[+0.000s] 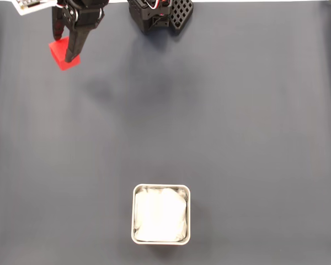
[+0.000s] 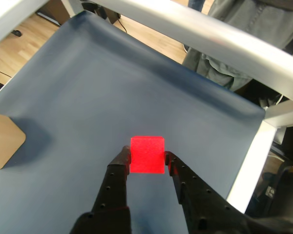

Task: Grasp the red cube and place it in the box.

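In the fixed view the red cube is at the far top left, held between the black fingers of my gripper, which is shut on it. A faint shadow on the cloth lies a little right of and below the cube, so the cube seems raised off the surface. The wrist view shows both fingertips pressed against the left and right faces of the red cube, with my gripper coming in from the bottom edge. The box, a grey metal tray with white lining, stands at the bottom centre of the fixed view, far from the gripper.
Dark blue-grey cloth covers the table. The arm's black base is at the top centre. In the wrist view white frame bars border the cloth, with wooden floor and a person's grey clothing beyond.
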